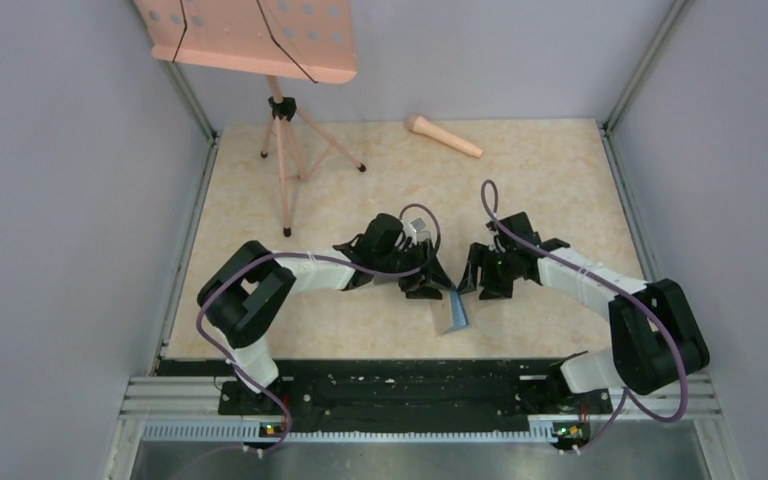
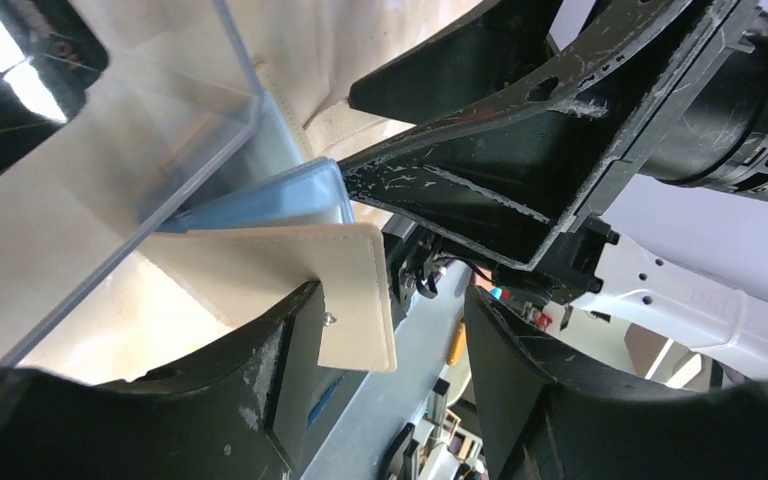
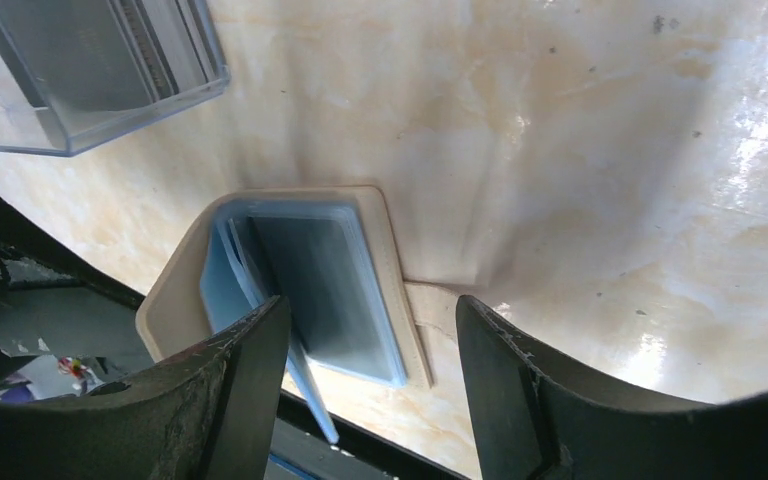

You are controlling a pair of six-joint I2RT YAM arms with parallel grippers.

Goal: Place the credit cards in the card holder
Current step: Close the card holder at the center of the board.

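The card holder [image 1: 454, 316] stands open near the table's front edge, beige outside and light blue inside. In the left wrist view its beige flap [image 2: 352, 285] with the snap dot leans against my left finger [image 2: 230, 400]. My left gripper [image 2: 400, 330] is open and nothing is pinched. In the right wrist view the holder [image 3: 385, 250] shows blue pockets. A thin blue leaf [image 3: 312, 392] sticks out beside the left finger; I cannot tell if it is a credit card. My right gripper [image 3: 372, 312] hangs open just over the holder. The two grippers [image 1: 430, 285] [image 1: 472, 280] nearly touch.
A long clear plastic box [image 3: 90, 90] lies beside the holder, also close in the left wrist view [image 2: 110, 150]. A pink music stand [image 1: 260, 40] on a tripod stands at the back left. A pink cone-shaped object [image 1: 445, 136] lies at the back. The black rail [image 1: 400, 385] borders the front.
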